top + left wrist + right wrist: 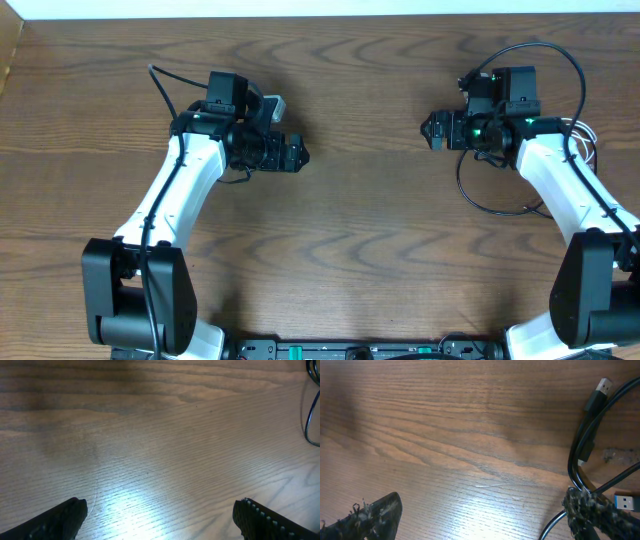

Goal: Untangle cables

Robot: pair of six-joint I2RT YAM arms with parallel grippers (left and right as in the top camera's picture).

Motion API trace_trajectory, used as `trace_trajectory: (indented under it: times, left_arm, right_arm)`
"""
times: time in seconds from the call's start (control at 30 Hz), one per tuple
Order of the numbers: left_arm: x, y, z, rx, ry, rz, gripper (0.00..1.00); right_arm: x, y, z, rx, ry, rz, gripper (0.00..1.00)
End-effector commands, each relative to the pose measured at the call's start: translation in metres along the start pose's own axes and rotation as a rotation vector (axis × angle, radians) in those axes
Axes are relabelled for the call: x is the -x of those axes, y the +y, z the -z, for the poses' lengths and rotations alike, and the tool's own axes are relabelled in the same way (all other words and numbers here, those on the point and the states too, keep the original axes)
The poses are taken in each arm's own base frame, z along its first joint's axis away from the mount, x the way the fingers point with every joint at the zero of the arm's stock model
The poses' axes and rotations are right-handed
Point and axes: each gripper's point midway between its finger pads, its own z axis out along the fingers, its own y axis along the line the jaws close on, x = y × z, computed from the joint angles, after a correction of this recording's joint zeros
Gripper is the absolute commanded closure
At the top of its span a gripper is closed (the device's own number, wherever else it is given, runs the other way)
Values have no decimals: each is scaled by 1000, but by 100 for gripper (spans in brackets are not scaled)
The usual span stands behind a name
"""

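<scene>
My left hand (300,153) and right hand (428,130) both stand wide open, holding nothing, facing each other over the brown wood-grain counter (360,230). The black cable (577,455) loops beside one right-hand finger, which partly hides it. Only the right wrist view shows its silver plug (603,386) and blue plug (624,501).

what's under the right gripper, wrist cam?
Black cable loops pass beneath one finger of the right gripper; two plug ends show beside it. The finger covers where the loops cross. Between the fingers the table and a bit of black cable show.
</scene>
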Motion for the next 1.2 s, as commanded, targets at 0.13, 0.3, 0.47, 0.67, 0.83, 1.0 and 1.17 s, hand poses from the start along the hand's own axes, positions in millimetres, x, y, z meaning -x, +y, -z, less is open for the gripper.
trace_trajectory:
  times: [0.13,0.3,0.47,0.67,0.83,1.0,1.17]
  left_arm:
    - [-9,29,7,163,-2,5,2]
    - [-9,28,19,184,-118,-36,2]
    - [-4,32,28,220,-301,-93,2]
    - [-11,43,40,301,-442,-118,2]
    - [-12,45,51,331,-532,-132,2]
    - [-7,44,59,334,-647,-158,2]
    - [-11,46,54,327,-718,-173,2]
  right_arm:
    - [2,2,1,-2,-5,18,1]
    - [2,2,1,-2,-5,18,1]
    - [2,2,1,-2,-5,18,1]
    - [2,2,1,-2,-5,18,1]
    - [2,2,1,-2,-5,18,1]
    - [2,2,1,-2,-5,18,1]
    - [2,2,1,-2,-5,18,1]
